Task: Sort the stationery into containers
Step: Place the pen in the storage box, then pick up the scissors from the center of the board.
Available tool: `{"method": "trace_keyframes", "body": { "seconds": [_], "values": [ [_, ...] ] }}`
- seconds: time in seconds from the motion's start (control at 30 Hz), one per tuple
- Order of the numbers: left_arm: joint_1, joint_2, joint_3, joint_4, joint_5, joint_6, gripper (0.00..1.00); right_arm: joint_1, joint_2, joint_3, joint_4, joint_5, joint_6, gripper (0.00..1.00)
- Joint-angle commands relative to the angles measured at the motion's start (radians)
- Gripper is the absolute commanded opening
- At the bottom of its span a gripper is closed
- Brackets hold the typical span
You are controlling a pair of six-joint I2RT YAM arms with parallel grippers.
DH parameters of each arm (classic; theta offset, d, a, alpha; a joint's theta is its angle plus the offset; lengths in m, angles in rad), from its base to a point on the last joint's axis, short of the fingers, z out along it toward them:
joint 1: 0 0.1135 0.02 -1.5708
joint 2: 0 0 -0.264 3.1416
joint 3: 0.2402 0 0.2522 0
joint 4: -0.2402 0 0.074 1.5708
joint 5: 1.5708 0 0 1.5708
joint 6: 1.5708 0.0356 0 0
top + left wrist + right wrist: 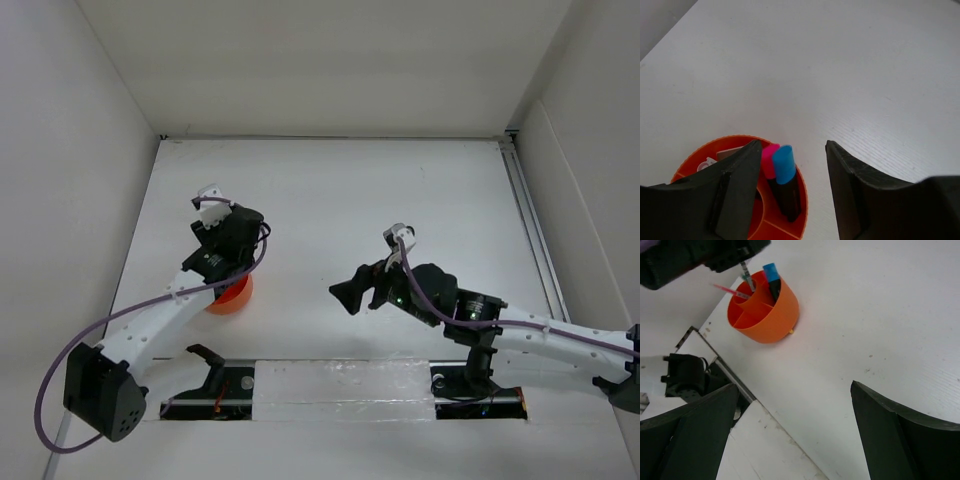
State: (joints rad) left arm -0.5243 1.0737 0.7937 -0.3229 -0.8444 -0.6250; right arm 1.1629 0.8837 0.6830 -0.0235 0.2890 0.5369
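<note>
**Top view.** I find no loose stationery on the table (350, 190). The cup (234, 298) sits left of centre, and only an orange arc of it shows under the left arm (160, 315). The right end effector (343, 294) hangs over mid-table, well apart from the cup, and carries nothing. White walls (60, 150) close in the table, and a base rail (340, 385) runs along the near edge.

**Left wrist view.** The left end effector (793, 143) has its fingers apart and empty, and it hovers over the cup's rim. The highlighter (769, 159) and marker (784, 164) stand caps up, side by side in one compartment. A pale block (730, 151) lies at the far rim. It may be the eraser, but I cannot confirm that. The left finger hides the other compartments.

**Right wrist view.** The right end effector (795, 385) is spread wide with nothing between its fingers. In the cup I see the marker's blue cap, a pink pen (729, 290) leaning out over the rim, and a dark pen (746, 274) standing upright. I cannot make out the scissors in any view.

**Assessment.** Sorting looks done or nearly so, since everything I can identify is in the cup. The scissors and eraser are left to verify. The main obstruction is the left arm, which blocks the overhead check and, in my judgement, any approach by the right arm.
</note>
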Motion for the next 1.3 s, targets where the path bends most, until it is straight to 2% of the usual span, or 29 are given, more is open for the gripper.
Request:
{"method": "trace_keyframes", "body": {
  "seconds": [0.0, 0.1, 0.17, 0.2, 0.23, 0.3, 0.37, 0.4, 0.43, 0.47, 0.5, 0.6, 0.63, 0.7, 0.77, 0.87, 0.97, 1.03, 1.17, 1.27],
  "values": [
    [-0.017, -0.060, 0.036, 0.047, 0.031, 0.042, 0.50, -0.012, 0.046, 0.000, -0.029, 0.102, 0.058, 1.00],
    [-0.017, -0.051, 0.091, 0.056, 0.051, 0.070, 0.58, -0.026, 0.089, 0.024, -0.053, 0.102, 0.084, 1.00],
    [-0.017, -0.050, 0.125, 0.045, 0.074, 0.070, 0.59, -0.035, 0.127, 0.039, -0.116, 0.192, 0.145, 1.00],
    [-0.017, -0.041, 0.163, 0.029, 0.093, 0.070, 0.84, -0.046, 0.142, 0.065, -0.162, 0.241, 0.190, 1.00],
    [-0.017, -0.041, 0.183, -0.002, 0.093, 0.070, 1.00, -0.058, 0.177, 0.078, -0.205, 0.286, 0.287, 1.00],
    [-0.017, -0.060, 0.214, -0.033, 0.103, -0.005, 1.00, -0.122, 0.213, 0.102, -0.314, 0.323, 0.343, 1.00],
    [-0.017, -0.101, 0.252, -0.088, 0.113, -0.056, 1.00, -0.169, 0.247, 0.115, -0.323, 0.305, 0.353, 1.00],
    [-0.017, -0.116, 0.269, -0.122, 0.113, -0.144, 1.00, -0.193, 0.247, 0.115, -0.340, 0.305, 0.371, 1.00],
    [-0.017, -0.135, 0.300, -0.149, 0.135, -0.163, 1.00, -0.254, 0.262, 0.125, -0.349, 0.305, 0.380, 1.00],
    [-0.017, -0.174, 0.312, -0.160, 0.174, -0.154, 1.00, -0.288, 0.274, 0.125, -0.349, 0.293, 0.380, 1.00],
    [-0.017, -0.196, 0.312, -0.160, 0.259, -0.131, 1.00, -0.374, 0.274, 0.134, -0.360, 0.274, 0.380, 1.00],
    [-0.017, -0.288, 0.340, -0.151, 0.373, -0.101, 1.00, -0.515, 0.322, 0.171, -0.360, 0.222, 0.319, 1.00],
    [-0.017, -0.325, 0.323, -0.121, 0.445, -0.081, 1.00, -0.602, 0.337, 0.187, -0.360, 0.172, 0.298, 1.00],
    [-0.017, -0.443, 0.253, -0.040, 0.517, 0.002, 1.00, -0.666, 0.386, 0.242, -0.371, 0.154, 0.227, 0.99],
    [-0.017, -0.500, 0.219, -0.025, 0.538, 0.027, 1.00, -0.733, 0.423, 0.282, -0.420, 0.235, 0.212, 0.96],
    [-0.017, -0.489, 0.243, -0.094, 0.506, 0.097, 1.00, -0.830, 0.515, 0.348, -0.432, 0.207, 0.134, 0.91],
    [-0.017, -0.416, 0.266, -0.169, 0.478, 0.110, 1.00, -0.896, 0.625, 0.411, -0.432, 0.126, 0.063, 0.86],
    [-0.017, -0.416, 0.208, -0.145, 0.478, 0.110, 1.00, -0.928, 0.699, 0.450, -0.421, 0.052, 0.014, 0.80],
    [-0.006, -0.487, 0.142, -0.096, 0.564, 0.119, 1.00, -0.944, 0.767, 0.471, -0.421, 0.006, -0.031, 0.78],
    [-0.006, -0.540, 0.102, -0.067, 0.573, 0.148, 1.00, -0.944, 0.781, 0.471, -0.401, -0.048, -0.054, 0.77]
  ]
}}
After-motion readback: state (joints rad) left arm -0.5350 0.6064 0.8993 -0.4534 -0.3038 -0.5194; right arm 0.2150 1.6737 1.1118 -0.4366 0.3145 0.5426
